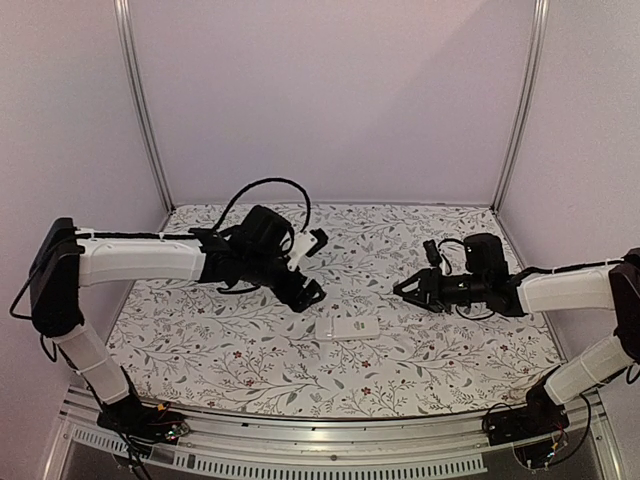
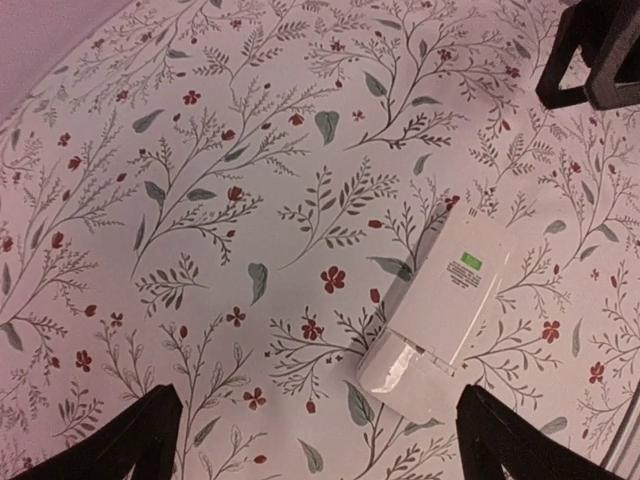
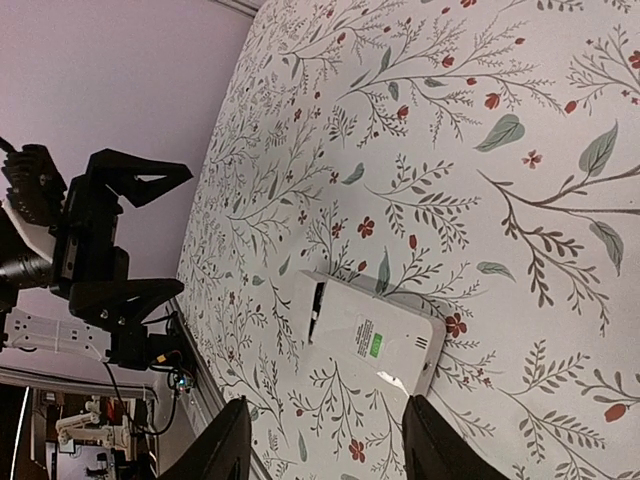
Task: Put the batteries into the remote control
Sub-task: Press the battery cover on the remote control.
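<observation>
Remote control: we see the remote control [image 1: 347, 327] lying flat on the flowered table [image 1: 200, 350], nearest the arm bases, between the two pincers and just on the near side of them.
Marked face: a small green patch [image 2: 465, 263] faces up; we see no rows of buttons around it.
Left gripper: the left gripper [image 1: 310, 294] is moving just beyond the remote's left end, fingers spread wide, grasping nothing.
Right gripper: the right gripper [image 1: 402, 291] hangs beyond the remote's right end, fingers parted with only tablecloth between them, so released and empty.
Step in hand: we are moving the open left gripper, with neither pincer touching the remote.
Next move: if the cells are seated, the compartment end needs closing. If not, a battery must first be found and picked up. Either way, one pincer should steady the slim body while the other works.
Batteries: we find no loose batteries in any view.
Hard to make out: a dark slit [image 3: 316, 300] at one end of the remote may be a battery or only an open gap; we cannot tell.
Cut off: both wrist views show only part of their own fingers.
</observation>
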You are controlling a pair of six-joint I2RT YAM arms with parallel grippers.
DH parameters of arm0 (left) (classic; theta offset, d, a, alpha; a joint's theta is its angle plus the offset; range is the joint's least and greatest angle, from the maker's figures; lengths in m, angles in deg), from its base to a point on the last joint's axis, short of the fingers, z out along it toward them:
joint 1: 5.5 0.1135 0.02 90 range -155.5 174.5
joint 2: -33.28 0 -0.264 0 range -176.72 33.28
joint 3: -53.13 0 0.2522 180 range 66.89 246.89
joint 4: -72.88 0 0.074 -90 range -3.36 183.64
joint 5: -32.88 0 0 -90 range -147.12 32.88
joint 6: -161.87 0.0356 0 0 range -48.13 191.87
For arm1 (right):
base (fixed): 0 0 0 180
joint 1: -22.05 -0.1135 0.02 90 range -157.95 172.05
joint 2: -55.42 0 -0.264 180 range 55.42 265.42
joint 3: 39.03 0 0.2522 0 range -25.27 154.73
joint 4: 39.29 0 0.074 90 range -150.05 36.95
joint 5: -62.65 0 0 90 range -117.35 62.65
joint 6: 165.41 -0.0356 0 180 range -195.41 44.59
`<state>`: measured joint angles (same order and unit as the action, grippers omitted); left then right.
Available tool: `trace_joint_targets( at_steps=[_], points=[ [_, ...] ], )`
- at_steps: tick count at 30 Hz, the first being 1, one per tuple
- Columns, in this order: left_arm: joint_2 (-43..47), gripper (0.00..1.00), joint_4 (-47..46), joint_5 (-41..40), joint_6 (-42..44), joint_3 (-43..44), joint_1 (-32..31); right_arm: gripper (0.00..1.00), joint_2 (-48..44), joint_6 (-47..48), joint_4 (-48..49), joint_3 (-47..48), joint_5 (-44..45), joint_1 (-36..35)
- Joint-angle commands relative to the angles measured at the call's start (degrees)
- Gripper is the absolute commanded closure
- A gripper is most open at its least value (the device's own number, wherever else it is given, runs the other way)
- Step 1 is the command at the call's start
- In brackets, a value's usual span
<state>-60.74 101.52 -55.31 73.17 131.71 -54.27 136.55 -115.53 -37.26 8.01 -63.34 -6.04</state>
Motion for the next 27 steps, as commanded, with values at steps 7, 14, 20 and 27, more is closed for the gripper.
trace_joint_targets(
  at_steps=[7,14,20,27],
  points=[
    [-11.6,0.06,3.6,1.4,-6.4,3.6,0.2,0.47,0.9,3.6,-4.6,1.5,1.1,0.3],
    [-14.6,0.07,4.1,1.6,-6.0,4.6,-0.2,0.47,2.2,4.0,-4.6,2.1,0.7,0.3],
    [-18.1,0.07,5.3,1.1,-5.9,6.1,-0.3,0.47,3.4,4.3,-4.7,2.7,0.4,0.4],
    [-21.4,0.1,6.0,0.4,-5.9,6.4,-0.3,0.46,3.8,4.3,-5.0,2.8,0.3,0.5]
  ],
)
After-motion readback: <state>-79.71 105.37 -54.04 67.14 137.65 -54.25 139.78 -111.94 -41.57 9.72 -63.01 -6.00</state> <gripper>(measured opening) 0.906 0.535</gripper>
